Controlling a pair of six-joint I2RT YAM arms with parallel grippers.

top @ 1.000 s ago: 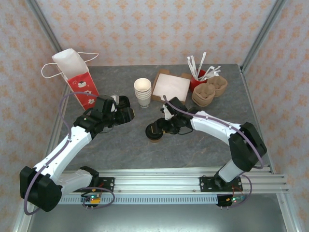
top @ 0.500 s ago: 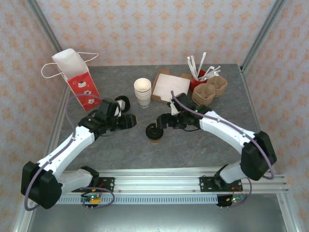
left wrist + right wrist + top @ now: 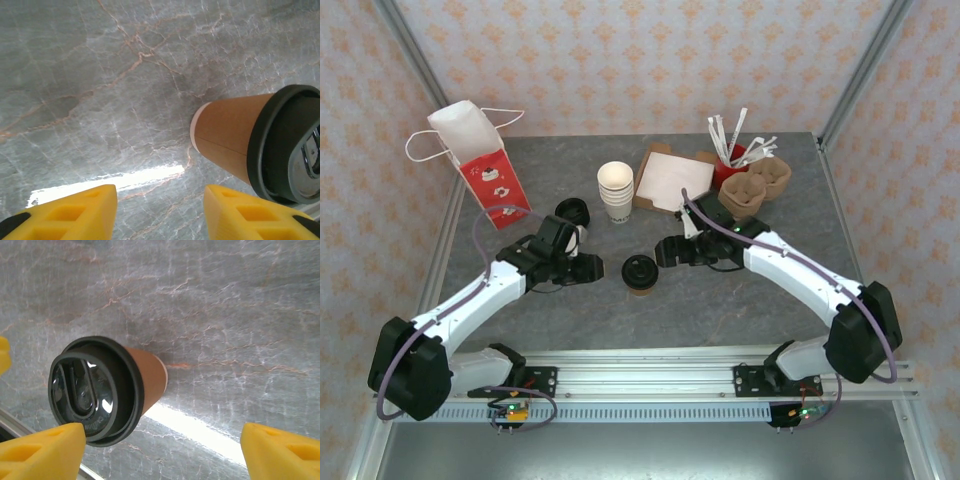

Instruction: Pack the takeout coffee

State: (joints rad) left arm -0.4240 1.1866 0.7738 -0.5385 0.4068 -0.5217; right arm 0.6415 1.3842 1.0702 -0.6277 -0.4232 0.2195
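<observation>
Takeout coffee (image 3: 640, 273), tan cup with black lid, upright mid-table on grey marble table (image 3: 720, 320), left gripper (image 3: 160, 212) just beside it, jaws parted, empty, right gripper (image 3: 160, 455) near its other side, jaws wide, holding nothing

A robot test cell dressed as a café counter: patterned wall panels (image 3: 640, 60) and an aluminium rail (image 3: 650, 372) bound a marble-look surface (image 3: 720, 310); napkins (image 3: 675, 180) lie just right of stacked cups (image 3: 615, 190).
</observation>
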